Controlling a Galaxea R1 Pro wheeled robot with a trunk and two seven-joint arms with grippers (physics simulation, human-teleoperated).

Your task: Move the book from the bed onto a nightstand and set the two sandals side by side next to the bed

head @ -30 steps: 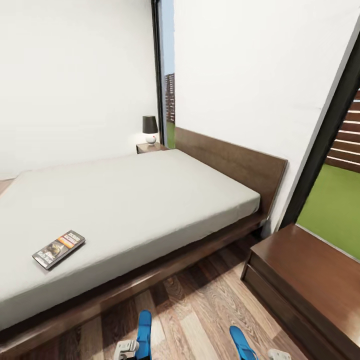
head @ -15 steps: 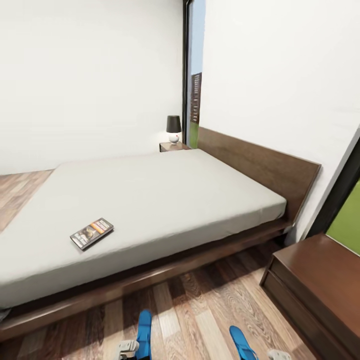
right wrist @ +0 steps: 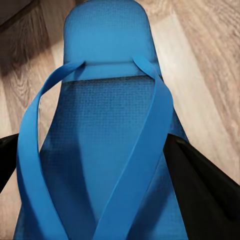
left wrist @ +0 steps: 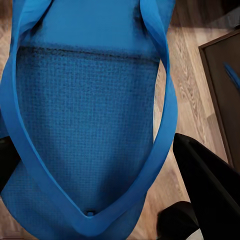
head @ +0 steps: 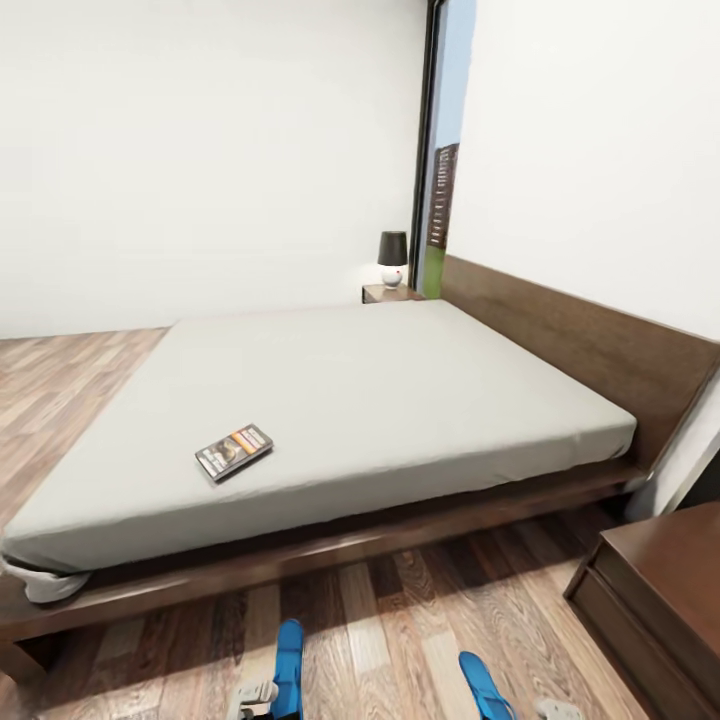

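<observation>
The book [head: 234, 452] lies flat on the light-grey mattress of the bed [head: 400, 400], near its front edge and left of centre. A nightstand [head: 390, 293] stands at the far side of the headboard. One blue sandal [head: 289, 668] hangs over the floor at the lower middle of the head view, the other sandal [head: 484, 688] to its right. My left gripper [left wrist: 100, 165] is shut on the first sandal [left wrist: 85, 125], with black fingers [left wrist: 210, 185] at its edges. My right gripper [right wrist: 100, 170] is shut on the second sandal [right wrist: 105, 115].
A small lamp [head: 392, 258] with a dark shade stands on the far nightstand. A low dark brown wooden box with a drawer front [head: 655, 590] sits at the near side of the headboard, right of me. Wood-plank floor [head: 400, 620] runs between me and the bed frame.
The whole head view has swung left, so bed, book and nightstand sit further right in the picture. Both sandals keep their place at the bottom edge, still held.
</observation>
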